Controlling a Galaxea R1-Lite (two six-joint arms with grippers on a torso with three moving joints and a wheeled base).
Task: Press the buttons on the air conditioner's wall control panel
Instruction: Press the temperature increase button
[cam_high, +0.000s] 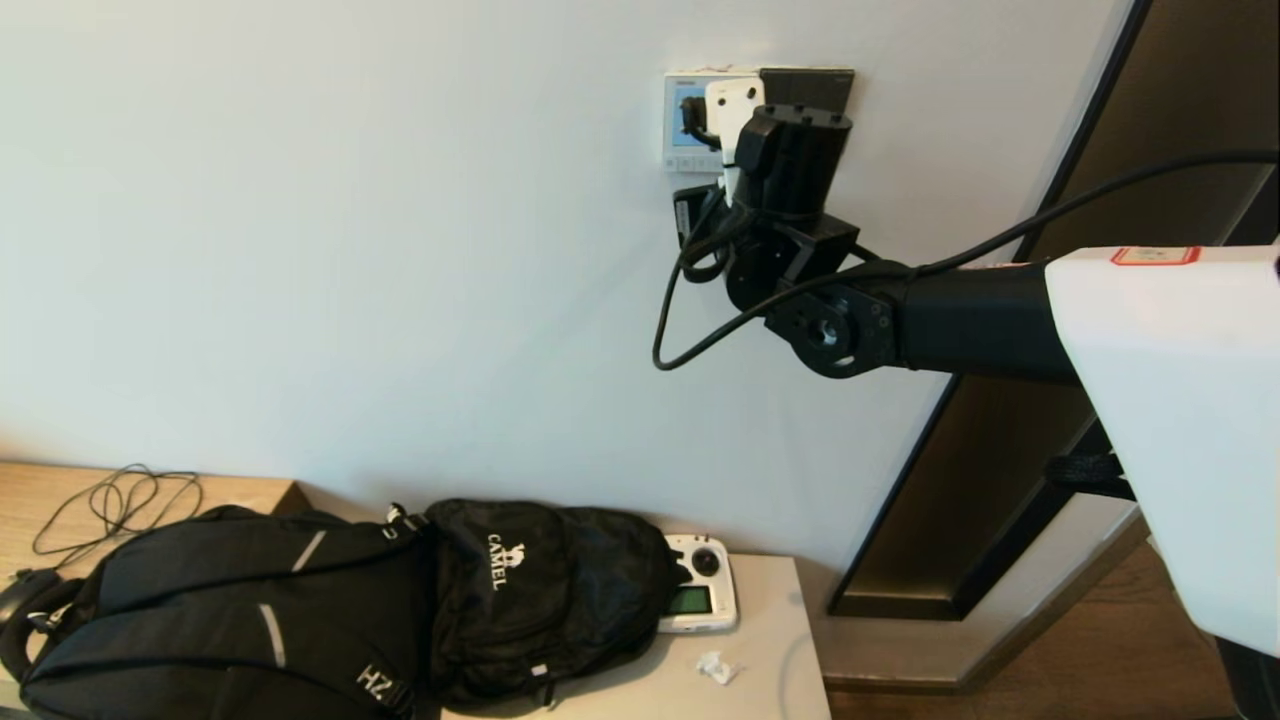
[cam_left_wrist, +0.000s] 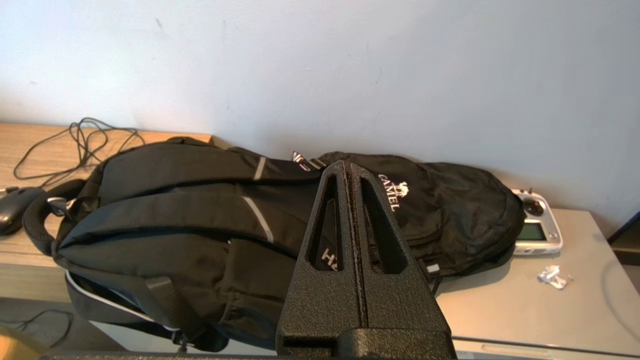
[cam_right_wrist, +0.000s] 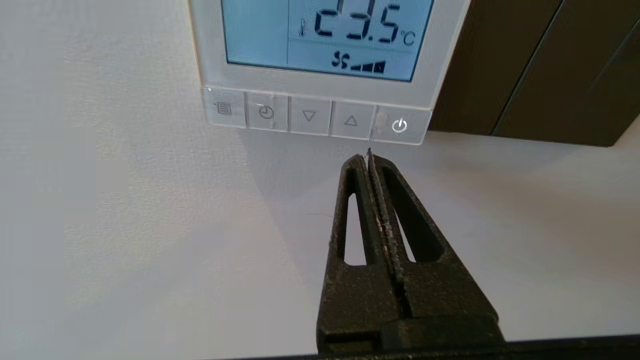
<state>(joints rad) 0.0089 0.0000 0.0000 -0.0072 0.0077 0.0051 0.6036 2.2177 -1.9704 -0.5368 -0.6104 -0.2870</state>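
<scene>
The air conditioner's wall control panel (cam_high: 679, 120) is a small white square on the wall; its pale blue screen (cam_right_wrist: 320, 45) is lit and shows digits. Along its lower edge runs a row of pale buttons (cam_right_wrist: 310, 116): menu, clock, down arrow, up arrow and power (cam_right_wrist: 399, 125). My right gripper (cam_right_wrist: 369, 157) is shut and empty. Its tip is close to the wall just under the row, between the up arrow and the power button, not touching a button. In the head view the right gripper (cam_high: 692, 200) sits just under the panel. My left gripper (cam_left_wrist: 346, 167) is shut and empty, in front of a backpack.
A dark grey switch plate (cam_high: 808, 85) adjoins the panel on the right. Below, two black backpacks (cam_high: 300, 610), a white handheld controller (cam_high: 700, 597) and a crumpled scrap (cam_high: 717, 667) lie on a low table (cam_high: 770, 640). A dark door frame (cam_high: 1000, 480) stands at the right.
</scene>
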